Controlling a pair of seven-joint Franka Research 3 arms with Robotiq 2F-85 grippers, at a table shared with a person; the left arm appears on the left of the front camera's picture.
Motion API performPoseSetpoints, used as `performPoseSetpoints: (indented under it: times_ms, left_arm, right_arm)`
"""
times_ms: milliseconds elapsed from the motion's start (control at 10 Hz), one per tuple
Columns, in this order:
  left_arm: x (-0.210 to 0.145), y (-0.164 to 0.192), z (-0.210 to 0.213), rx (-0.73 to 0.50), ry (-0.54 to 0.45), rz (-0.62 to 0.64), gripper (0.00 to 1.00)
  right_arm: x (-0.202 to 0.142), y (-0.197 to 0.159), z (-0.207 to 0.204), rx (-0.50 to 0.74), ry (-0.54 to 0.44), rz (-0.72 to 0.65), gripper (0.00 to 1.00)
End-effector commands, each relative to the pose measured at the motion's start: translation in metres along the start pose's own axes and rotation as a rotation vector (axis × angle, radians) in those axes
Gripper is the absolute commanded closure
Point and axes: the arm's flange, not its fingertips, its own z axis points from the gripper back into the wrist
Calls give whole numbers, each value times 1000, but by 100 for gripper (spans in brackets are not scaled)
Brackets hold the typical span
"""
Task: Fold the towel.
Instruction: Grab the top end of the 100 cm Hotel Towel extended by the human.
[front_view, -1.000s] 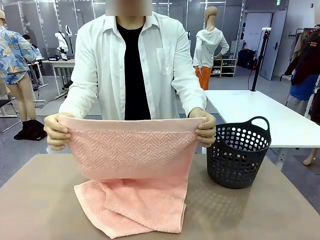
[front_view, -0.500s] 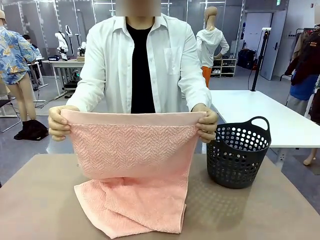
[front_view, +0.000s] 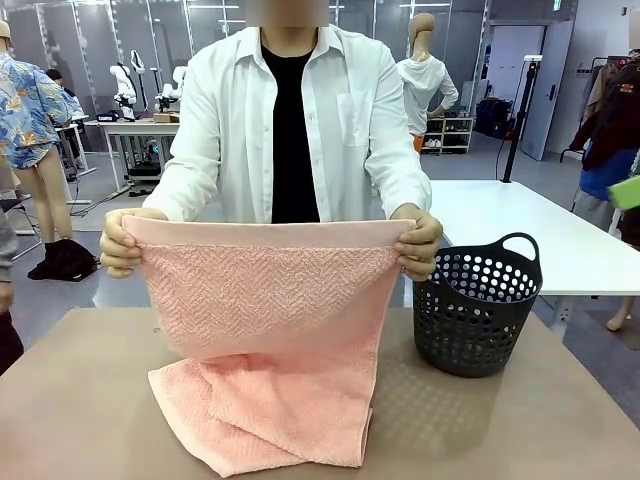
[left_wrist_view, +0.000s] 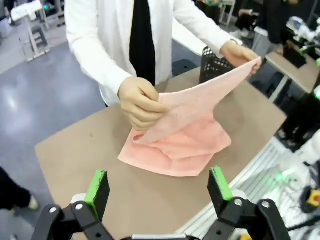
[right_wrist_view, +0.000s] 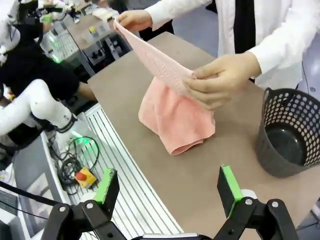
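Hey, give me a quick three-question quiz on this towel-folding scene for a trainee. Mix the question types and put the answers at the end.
1. True or false: a person holds the towel up by its top edge, one hand at each end, with its lower part lying on the table.
2. The black basket is: A) under the towel, B) standing on the table beside the towel, C) held by a gripper.
3. Fill in: the left gripper and the right gripper both stand ____, holding nothing.
Key: 1 true; 2 B; 3 open.
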Motion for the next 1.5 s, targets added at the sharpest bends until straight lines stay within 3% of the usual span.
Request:
performPoseSetpoints:
  times_ms: [0, 300, 400, 900, 1100, 1400]
  left_arm:
    - [-3, 1, -26, 22, -3, -22, 0]
    - [-4, -3, -39, -1, 8, 14, 0]
    - [-5, -4, -37, -6, 8, -42, 0]
    - [-6, -2, -39, -22, 16, -46, 0]
    - [36, -44, -67, -45, 155, -326, 0]
    - [97, -88, -108, -55, 384, -602, 0]
  right_arm:
    - [0, 1, -22, -18, 48, 37, 0]
    - [0, 2, -30, -29, 33, 17, 0]
    - [6, 4, -29, 8, 42, 58, 0]
    - [6, 2, -31, 21, 34, 81, 0]
    - [49, 36, -54, -12, 210, 332, 0]
    - [101, 70, -86, -36, 408, 575, 0]
